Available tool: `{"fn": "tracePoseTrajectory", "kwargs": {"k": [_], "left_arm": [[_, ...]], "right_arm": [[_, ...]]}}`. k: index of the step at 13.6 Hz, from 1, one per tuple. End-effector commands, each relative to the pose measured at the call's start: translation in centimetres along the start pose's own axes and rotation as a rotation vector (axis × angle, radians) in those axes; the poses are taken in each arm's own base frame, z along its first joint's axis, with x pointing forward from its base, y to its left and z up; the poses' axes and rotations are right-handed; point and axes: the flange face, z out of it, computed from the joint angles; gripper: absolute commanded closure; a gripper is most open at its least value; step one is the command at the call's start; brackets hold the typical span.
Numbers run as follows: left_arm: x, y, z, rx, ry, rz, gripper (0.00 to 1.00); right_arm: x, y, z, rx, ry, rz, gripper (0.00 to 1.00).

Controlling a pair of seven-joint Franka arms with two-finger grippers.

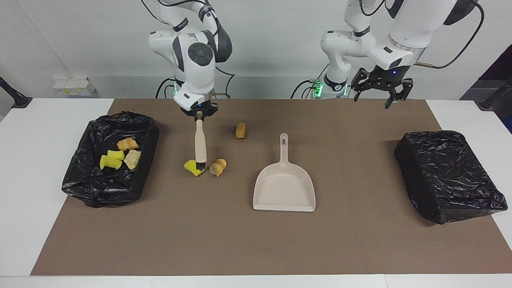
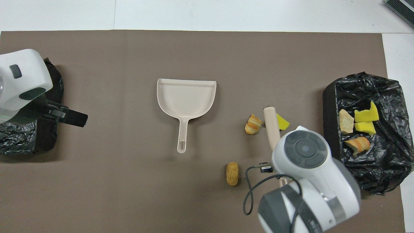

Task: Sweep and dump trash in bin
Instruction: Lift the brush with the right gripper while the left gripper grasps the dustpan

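1. Loose trash on the worktop: yellow sponge wedge [image 1: 194,167], striped bread piece [image 1: 218,167] beside it, tan roll [image 1: 240,130] at its 2 o'clock in the facing view.
2. Right hand [image 1: 199,115] clamped on the brush [image 1: 200,144], bristles in the air near the wedge.
3. Risk: a fast stroke flicks chunks past the dustpan [image 1: 284,188], which nobody holds and may slide.
4. Left hand [image 1: 380,97] spread wide, holding nothing, hanging over the worktop near the second bin.
5. Open bin [image 1: 108,160]: four pieces inside.
6. Second bin [image 1: 448,174]: contents not visible.
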Motion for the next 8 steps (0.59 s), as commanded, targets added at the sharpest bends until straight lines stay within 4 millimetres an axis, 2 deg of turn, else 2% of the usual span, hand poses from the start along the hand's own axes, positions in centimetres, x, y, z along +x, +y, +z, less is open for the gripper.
{"fn": "tracePoseTrajectory", "kwargs": {"k": [1,3,4,6,8], "left_arm": [[0.1,4.6,2.5,-0.013,0.021,-0.056,0.0],[0.4,8.3,5.1,-0.045,0.026,-0.091,0.0],[0.2,11.0,6.7,-0.06,0.019,-0.116,0.0],[-0.1,14.4,9.6,-0.068,0.035,-0.15,0.0],[0.4,16.0,13.0,-0.069,0.036,-0.156,0.0]], "right_arm": [[2.1,5.3,1.4,-0.058,-0.02,-0.134,1.0],[4.0,5.6,4.5,-0.057,-0.077,-0.161,1.0],[3.8,5.3,5.3,-0.057,-0.094,-0.169,1.0],[3.4,4.1,5.4,-0.03,-0.109,-0.17,1.0],[3.4,2.7,6.0,0.08,-0.111,-0.127,1.0]]}}
